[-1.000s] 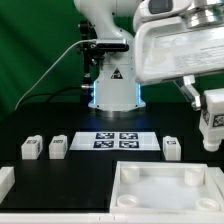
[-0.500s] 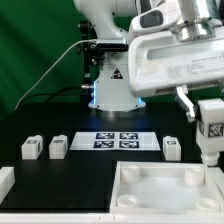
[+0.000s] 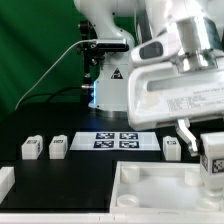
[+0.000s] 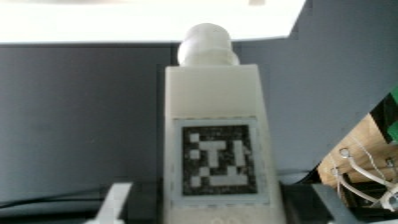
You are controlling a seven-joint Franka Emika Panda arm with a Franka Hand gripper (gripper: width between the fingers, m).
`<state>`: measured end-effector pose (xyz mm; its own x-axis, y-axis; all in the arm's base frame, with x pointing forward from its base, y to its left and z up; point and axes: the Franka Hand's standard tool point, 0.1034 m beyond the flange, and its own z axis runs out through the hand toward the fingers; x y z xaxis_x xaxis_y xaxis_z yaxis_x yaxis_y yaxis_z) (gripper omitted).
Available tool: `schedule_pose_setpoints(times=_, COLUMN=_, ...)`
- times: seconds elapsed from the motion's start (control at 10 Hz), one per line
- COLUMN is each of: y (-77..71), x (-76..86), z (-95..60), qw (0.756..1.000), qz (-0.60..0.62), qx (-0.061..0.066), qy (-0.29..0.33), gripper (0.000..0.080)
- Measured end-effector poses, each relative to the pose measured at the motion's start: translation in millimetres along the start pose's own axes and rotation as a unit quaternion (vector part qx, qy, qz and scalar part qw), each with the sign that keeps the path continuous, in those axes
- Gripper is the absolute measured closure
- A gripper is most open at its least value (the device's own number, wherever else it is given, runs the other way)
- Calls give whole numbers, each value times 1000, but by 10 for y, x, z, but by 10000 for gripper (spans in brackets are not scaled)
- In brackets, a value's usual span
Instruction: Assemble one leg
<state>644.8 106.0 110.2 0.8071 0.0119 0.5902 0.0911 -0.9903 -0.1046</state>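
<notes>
My gripper (image 3: 212, 160) is shut on a leg (image 3: 213, 162), a stubby white block with a black-and-white tag, and holds it upright just above the near right corner of the large white tray-shaped part (image 3: 140, 185). In the wrist view the leg (image 4: 212, 140) fills the middle, tag facing the camera, its round peg pointing away, with a finger on each side of its base. Three more legs stand on the black table: two at the exterior view's left (image 3: 31, 148) (image 3: 57, 147) and one at the right (image 3: 172, 148).
The marker board (image 3: 115, 141) lies flat in front of the robot base (image 3: 110, 92). A white part's edge (image 3: 5, 180) shows at the exterior view's lower left. The arm's white body (image 3: 180, 95) hangs over the right side.
The gripper has come down with the leg, from well above the table at the exterior view's right toward the tray-shaped part's near right corner. The other legs have not moved.
</notes>
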Motion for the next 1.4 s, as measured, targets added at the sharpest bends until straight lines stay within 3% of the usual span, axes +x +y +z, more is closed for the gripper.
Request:
schedule_pose_setpoints(times=0.3, y=-68, x=-137, z=19, qw=1000, qz=-4, qx=2, qy=-7, gripper=506)
schedule_pose_setpoints(times=0.9, y=6, x=-225, z=37, qw=1000, qz=-5, qx=-1, qy=-13, gripper=506)
schedule_pose_setpoints(times=1.4, y=-52, x=-366, z=141, qw=1000, qz=-1, qx=-1, qy=-9, gripper=506)
